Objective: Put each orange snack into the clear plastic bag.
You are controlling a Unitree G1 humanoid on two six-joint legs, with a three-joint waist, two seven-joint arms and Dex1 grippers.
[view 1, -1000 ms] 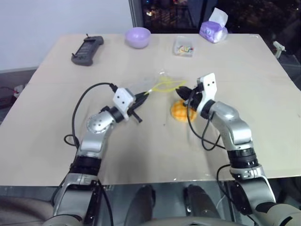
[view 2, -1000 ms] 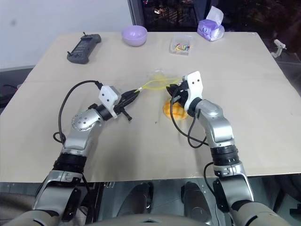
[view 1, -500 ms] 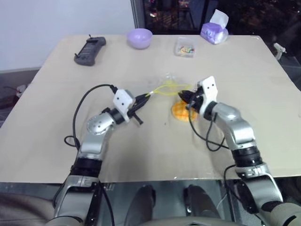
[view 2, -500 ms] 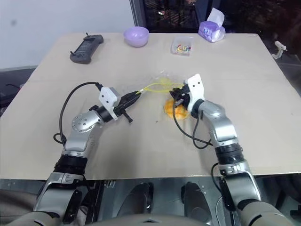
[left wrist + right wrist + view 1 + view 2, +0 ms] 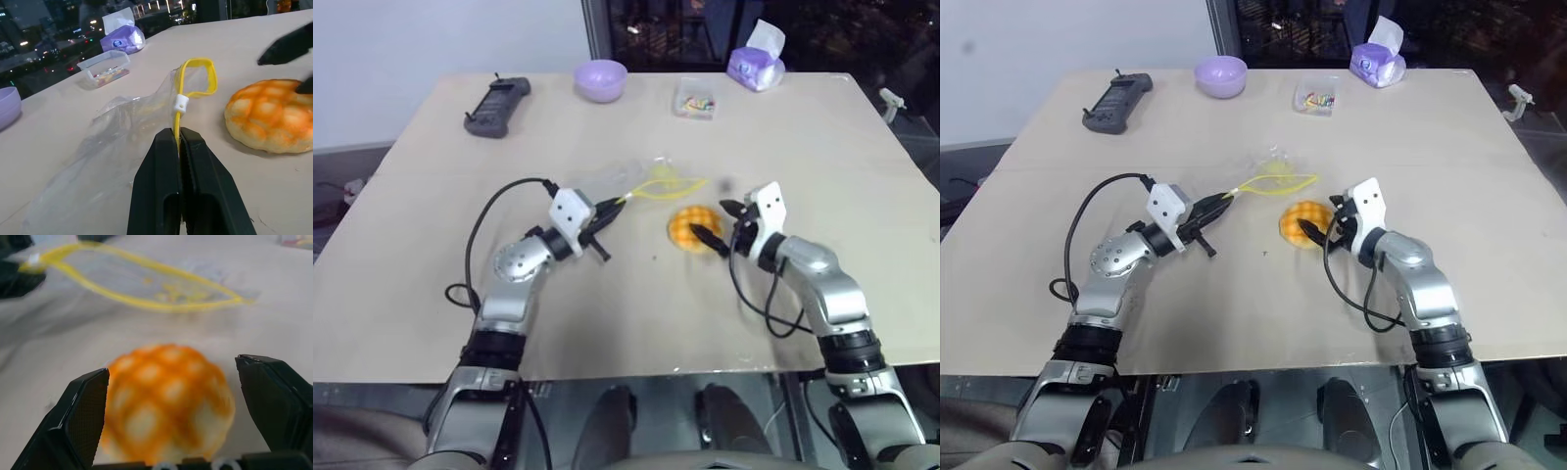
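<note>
The orange snack [image 5: 692, 228] lies on the surface [image 5: 803, 127] directly ahead of the right tool [image 5: 718, 224], whose 2 black fingers are spread wide, released and holding nothing; in the right wrist view the bun [image 5: 166, 401] sits between the fingers, 1 on each side of it and neither touching. So the right arm is plainly the nearer one, and the snack lies toward the robot's left of that tool, along the line it points. The left tool [image 5: 605, 211] is clenched on the yellow seal strip [image 5: 180, 100] of the clear plastic bag [image 5: 626, 181], pinching it close to the small white slider. The strip bows into a long, narrow loop whose long axis runs from the left tool rightward, so the mouth stands open just beyond the snack, on its far side from the robot. The bag's body lies limp on the surface behind that loop. Bun and loop are near but apart. My reading is that the coming move is the right tool's return, without the bun, to the strip's right end at the mouth, which looks narrow for the bun.
</note>
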